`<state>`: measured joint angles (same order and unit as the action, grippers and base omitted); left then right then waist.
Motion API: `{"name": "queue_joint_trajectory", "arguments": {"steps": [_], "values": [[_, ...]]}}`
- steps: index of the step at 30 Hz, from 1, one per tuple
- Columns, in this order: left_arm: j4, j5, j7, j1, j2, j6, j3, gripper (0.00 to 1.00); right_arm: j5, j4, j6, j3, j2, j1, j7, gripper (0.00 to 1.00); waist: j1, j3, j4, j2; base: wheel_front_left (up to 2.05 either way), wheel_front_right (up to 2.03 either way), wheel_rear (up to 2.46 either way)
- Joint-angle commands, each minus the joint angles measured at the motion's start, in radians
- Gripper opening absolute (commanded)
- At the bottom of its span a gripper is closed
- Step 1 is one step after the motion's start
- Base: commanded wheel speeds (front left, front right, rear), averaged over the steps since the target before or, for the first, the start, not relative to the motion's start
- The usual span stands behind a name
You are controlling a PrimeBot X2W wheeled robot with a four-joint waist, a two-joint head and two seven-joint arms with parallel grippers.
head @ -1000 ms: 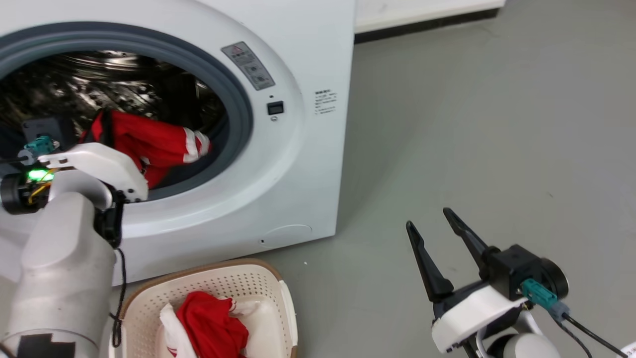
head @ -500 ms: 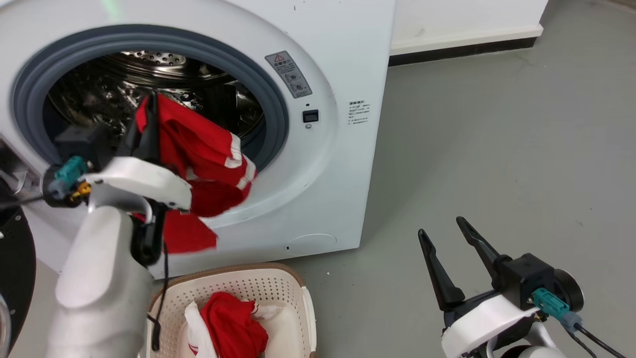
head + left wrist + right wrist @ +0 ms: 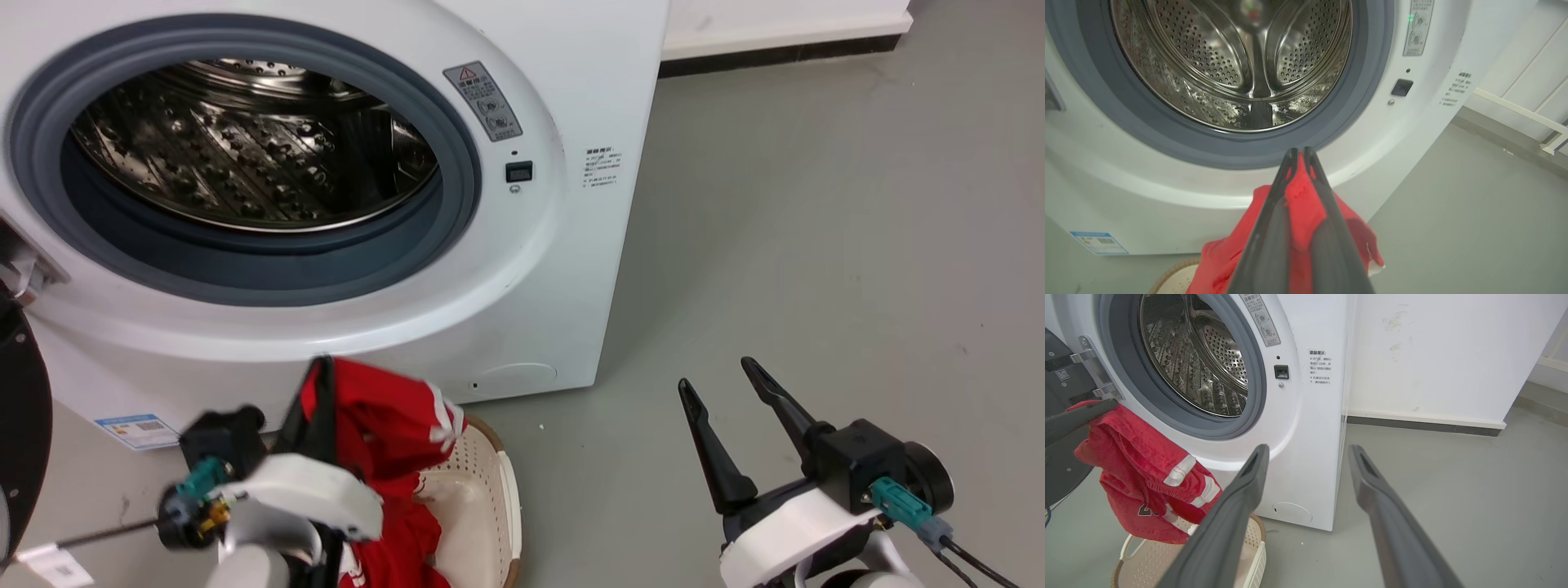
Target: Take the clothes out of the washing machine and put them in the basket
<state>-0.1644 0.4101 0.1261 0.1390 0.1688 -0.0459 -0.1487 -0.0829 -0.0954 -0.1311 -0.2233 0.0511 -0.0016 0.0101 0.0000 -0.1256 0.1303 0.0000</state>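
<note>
The white washing machine [image 3: 539,269] stands with its porthole open and its steel drum [image 3: 245,147] bare inside. My left gripper [image 3: 322,367] is shut on a red garment [image 3: 384,425] with white trim, which hangs over the cream basket [image 3: 490,482] in front of the machine. In the left wrist view the left gripper [image 3: 1298,150] pinches the red fabric [image 3: 1298,196] below the porthole. In the right wrist view the garment [image 3: 1139,469] dangles above the basket [image 3: 1147,563]. More red cloth lies in the basket under it. My right gripper [image 3: 716,373] is open and holds nothing, low on the right.
The machine's black-framed door [image 3: 20,425] hangs open at the far left. Grey floor [image 3: 816,245] stretches to the right of the machine. A white wall with a dark skirting [image 3: 775,53] runs behind.
The left gripper has drawn the red garment out of the drum and down to just above the basket. The head camera has shifted. The right gripper stays as it was.
</note>
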Motion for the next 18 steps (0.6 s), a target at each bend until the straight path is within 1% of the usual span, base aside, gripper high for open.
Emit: {"name": "queue_joint_trajectory", "arguments": {"steps": [1, 6, 12, 15, 18], "values": [[-0.004, 0.005, 0.005, -0.012, -0.008, -0.004, -0.001, 0.0, -0.004, -0.005, 0.001, -0.002, -0.002, -0.021, -0.002, 1.0, 0.0, -0.018, 0.003, 0.0, 0.0, 0.0, 0.0], [-0.095, 0.026, 0.046, -0.052, -0.049, -0.012, -0.011, 0.0, -0.004, -0.007, 0.001, 0.0, -0.002, -0.047, -0.012, 1.0, 0.0, -0.092, 0.006, 0.0, 0.0, 0.0, 0.0], [-0.276, 0.036, 0.105, 0.031, -0.075, 0.018, -0.022, 0.0, -0.006, -0.007, 0.001, -0.025, -0.002, -0.105, -0.024, 1.0, 0.0, -0.216, 0.032, 0.0, 0.0, 0.0, 0.0], [-0.384, 0.035, 0.121, 0.095, -0.077, 0.029, -0.015, 0.0, -0.008, -0.008, 0.001, -0.04, -0.002, -0.14, -0.031, 1.0, 0.0, -0.284, 0.054, 0.0, 0.0, 0.0, 0.0], [-0.498, 0.046, 0.13, 0.158, -0.074, 0.03, 0.005, 0.0, -0.013, -0.002, 0.001, -0.054, -0.002, -0.165, -0.042, 1.0, 0.0, -0.349, 0.08, 0.0, 0.0, 0.0, 0.0]]}}
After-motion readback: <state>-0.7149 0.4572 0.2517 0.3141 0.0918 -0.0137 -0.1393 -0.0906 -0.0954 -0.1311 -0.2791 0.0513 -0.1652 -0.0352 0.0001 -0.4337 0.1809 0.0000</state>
